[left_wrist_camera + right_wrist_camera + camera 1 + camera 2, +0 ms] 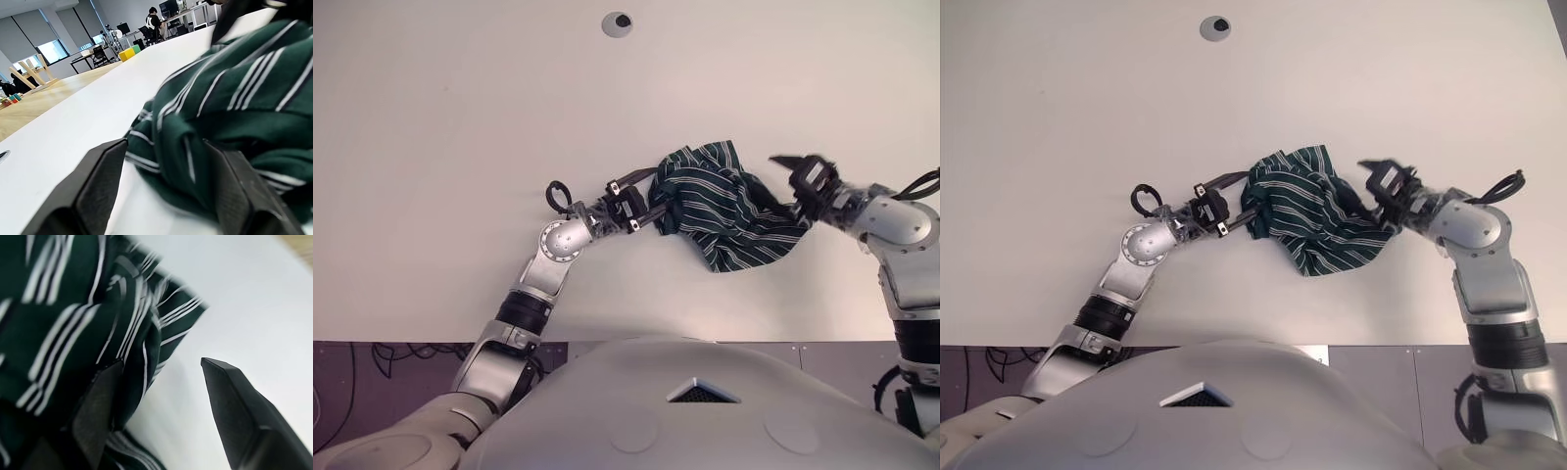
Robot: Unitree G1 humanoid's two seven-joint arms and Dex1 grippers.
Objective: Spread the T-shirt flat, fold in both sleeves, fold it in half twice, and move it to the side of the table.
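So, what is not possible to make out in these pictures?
Eye views: T-shirt sleeves and collar, buried in its crumpled folds.
Right wrist view: whether the right gripper touches the cloth; blurred.
Left wrist view: most of the T-shirt, cut off by the edge.

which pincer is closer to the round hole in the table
Left. The left pincer sits almost straight below the hole, at the T-shirt's edge; the right pincer is farther, across it.

Crumpled green striped T-shirt (729,211) on white table (460,147), my left gripper (649,201) half open against one edge, my right gripper (793,186) parted at the opposite edge
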